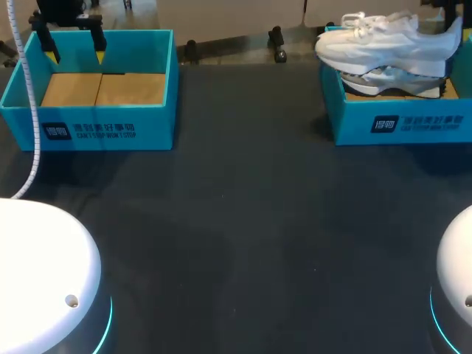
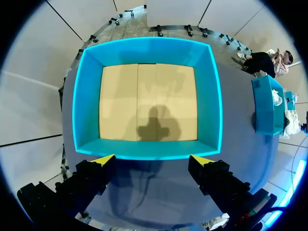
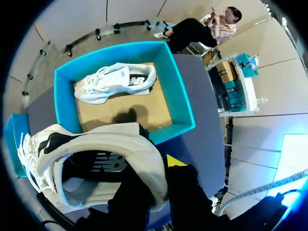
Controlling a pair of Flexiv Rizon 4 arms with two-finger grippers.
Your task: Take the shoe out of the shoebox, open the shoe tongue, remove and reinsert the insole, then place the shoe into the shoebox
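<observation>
Upper right of the head view: the right gripper (image 3: 156, 173) has the white shoe (image 1: 391, 40) pinched by its heel collar, just above the right shoebox (image 1: 398, 125), where a second shoe (image 3: 115, 82) lies. That soft rim looks like a thin hold, so the shoe could twist or slip out. The left gripper (image 1: 76, 53) hangs spread wide over the empty box (image 1: 110, 131) at upper left, too far to help.

white shoe (image 1: 391, 33), teal shoebox (image 1: 354, 122), black table (image 1: 243, 221)

Even overhead light, soft shadows
</observation>
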